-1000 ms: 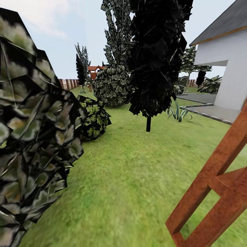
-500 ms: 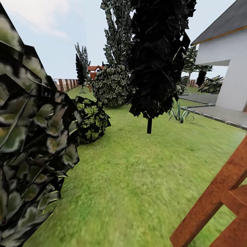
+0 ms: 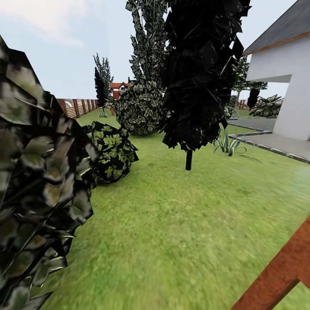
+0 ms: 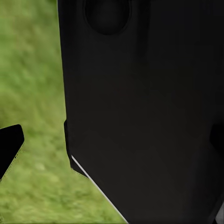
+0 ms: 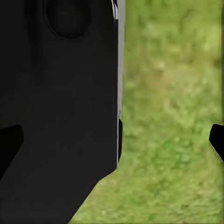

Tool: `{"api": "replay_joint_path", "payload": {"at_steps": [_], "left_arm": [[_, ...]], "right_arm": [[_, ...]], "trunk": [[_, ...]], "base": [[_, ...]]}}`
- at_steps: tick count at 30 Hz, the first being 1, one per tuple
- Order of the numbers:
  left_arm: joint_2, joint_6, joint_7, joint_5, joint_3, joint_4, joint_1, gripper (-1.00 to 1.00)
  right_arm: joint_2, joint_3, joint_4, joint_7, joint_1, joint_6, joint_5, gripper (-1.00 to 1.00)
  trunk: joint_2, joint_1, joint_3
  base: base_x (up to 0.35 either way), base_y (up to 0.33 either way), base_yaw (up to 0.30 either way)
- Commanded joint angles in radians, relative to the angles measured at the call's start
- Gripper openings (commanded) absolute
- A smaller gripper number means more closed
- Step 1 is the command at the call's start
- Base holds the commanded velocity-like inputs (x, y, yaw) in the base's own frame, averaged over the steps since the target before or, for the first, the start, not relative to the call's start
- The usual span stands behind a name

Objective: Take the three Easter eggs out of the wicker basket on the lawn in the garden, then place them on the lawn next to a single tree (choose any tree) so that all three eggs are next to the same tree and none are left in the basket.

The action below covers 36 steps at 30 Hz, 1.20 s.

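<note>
Open lawn [image 3: 181, 224] rolls ahead, a near-black-leaved tree [image 3: 200, 73] on a thin dark trunk standing mid-distance, mottled foliage [image 3: 34, 181] crowding near left, a white house [image 3: 284, 82] far right. Both wrist views catch grass beside dark robot bodywork; whether either gripper is spread, I cannot tell.

The lawn [image 3: 181, 224], bright patchy green grass, carries a near-black-leaved tree [image 3: 202, 73] on a thin dark trunk, a round yellow-flecked shrub [image 3: 111, 153] beside it, and a spiky plant [image 3: 227, 145] near the paving.
</note>
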Motion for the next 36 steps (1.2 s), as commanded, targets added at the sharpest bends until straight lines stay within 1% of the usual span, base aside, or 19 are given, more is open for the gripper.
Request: {"api": "replay_joint_path", "payload": {"at_steps": [1, 36], "left_arm": [[0.000, 0.001, -0.004, 0.001, 0.001, 0.000, 0.000, 1.00], [0.000, 0.001, -0.003, 0.001, 0.001, 0.000, 0.000, 1.00]], "right_arm": [[0.000, 0.000, 0.000, -0.001, 0.000, 0.000, 0.000, 1.00], [0.000, -0.001, 0.000, -0.001, 0.000, 0.000, 0.000, 1.00]], "trunk": [[0.000, 0.001, 0.000], [0.000, 0.001, 0.000]], "base": [[0.317, 0.000, 0.000], [0.317, 0.000, 0.000]]}}
